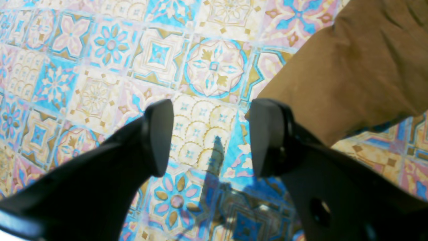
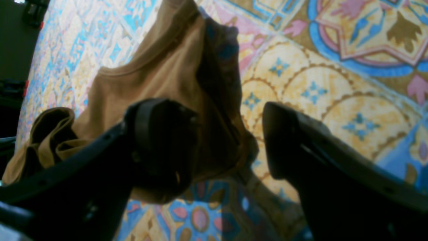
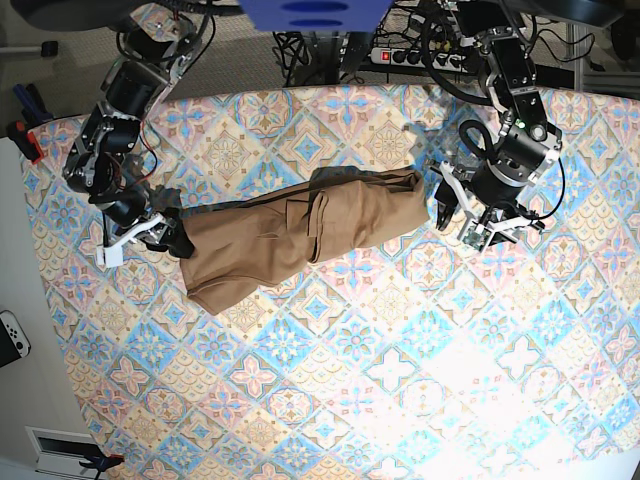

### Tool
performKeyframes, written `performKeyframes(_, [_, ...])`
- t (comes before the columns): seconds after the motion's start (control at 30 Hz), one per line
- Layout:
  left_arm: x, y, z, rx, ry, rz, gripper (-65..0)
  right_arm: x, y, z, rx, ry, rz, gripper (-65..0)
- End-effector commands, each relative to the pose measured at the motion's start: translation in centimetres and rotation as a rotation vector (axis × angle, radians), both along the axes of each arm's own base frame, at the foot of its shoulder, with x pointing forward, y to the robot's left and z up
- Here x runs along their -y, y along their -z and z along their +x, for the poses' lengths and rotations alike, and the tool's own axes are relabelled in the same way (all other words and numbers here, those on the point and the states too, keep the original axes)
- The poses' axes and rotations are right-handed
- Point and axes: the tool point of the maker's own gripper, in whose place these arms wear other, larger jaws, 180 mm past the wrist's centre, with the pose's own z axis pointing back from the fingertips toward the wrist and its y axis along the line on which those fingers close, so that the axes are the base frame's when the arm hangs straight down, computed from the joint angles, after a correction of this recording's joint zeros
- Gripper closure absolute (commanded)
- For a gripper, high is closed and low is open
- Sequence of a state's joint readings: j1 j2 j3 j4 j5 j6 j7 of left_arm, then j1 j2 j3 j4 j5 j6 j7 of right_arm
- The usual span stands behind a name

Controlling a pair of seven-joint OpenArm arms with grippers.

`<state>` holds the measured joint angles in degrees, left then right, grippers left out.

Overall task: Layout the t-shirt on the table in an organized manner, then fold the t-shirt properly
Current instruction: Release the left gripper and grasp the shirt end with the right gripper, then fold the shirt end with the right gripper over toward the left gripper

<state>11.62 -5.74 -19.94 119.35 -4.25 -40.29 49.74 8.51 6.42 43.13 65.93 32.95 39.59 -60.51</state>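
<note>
The tan-brown t-shirt [image 3: 300, 230] lies crumpled in a long slanted strip across the middle of the patterned table [image 3: 400, 380]. My left gripper [image 3: 456, 220] hovers just off the shirt's right end, open. In the left wrist view the left gripper [image 1: 214, 137] has only table tiles between its fingers, and the t-shirt [image 1: 351, 67] edge sits beside the right-hand finger [image 1: 267, 137]. My right gripper [image 3: 168, 236] is at the shirt's left end. In the right wrist view the right gripper [image 2: 227, 144] is open low over the table, straddling a bunched edge of the t-shirt [image 2: 160, 73].
The table's left edge [image 3: 40, 260] runs close behind the right arm. A white game controller [image 3: 10, 340] lies on the floor beyond it. A power strip and cables [image 3: 405, 55] sit past the far edge, near the arm bases.
</note>
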Motion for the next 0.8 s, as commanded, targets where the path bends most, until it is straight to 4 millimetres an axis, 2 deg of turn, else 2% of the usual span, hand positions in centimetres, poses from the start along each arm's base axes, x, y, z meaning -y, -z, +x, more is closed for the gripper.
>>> performKeyframes(0.0, [0.2,-1.2,0.5,0.047,0.005,-0.010,-34.9,-0.4,-1.4,1.4,0.045,-0.027,-0.011,-41.3])
performKeyframes(0.13, [0.2,-1.1,0.5,0.045,0.006,-0.009,-34.9,-3.1,-1.2,1.7,0.040,-0.124,-0.027,-41.3])
performKeyframes(0.33, [0.2,-1.1,0.5,0.045,0.004,-0.009,-34.9,-4.4,-1.1,1.7,0.038,-0.167,-0.035,-39.7])
performKeyframes(0.43, [0.0,-0.8,0.2,0.033,0.003,-0.006,-34.9,-4.3,-1.1,1.7,0.037,-0.167,-0.037,-30.1])
performKeyframes(0.6, [0.2,-0.4,-0.2,0.020,0.006,-0.008,-34.9,-4.4,-1.0,1.6,0.028,-0.174,-0.041,0.0])
performKeyframes(0.7, [0.3,-0.3,-0.2,0.017,0.010,-0.008,-34.9,-3.6,-0.6,1.8,-0.013,-0.115,-0.033,0.0])
performKeyframes(0.77, [0.3,-0.3,-0.2,0.015,0.011,-0.009,-34.9,-1.5,-1.2,2.2,-0.025,-0.053,-0.063,0.0])
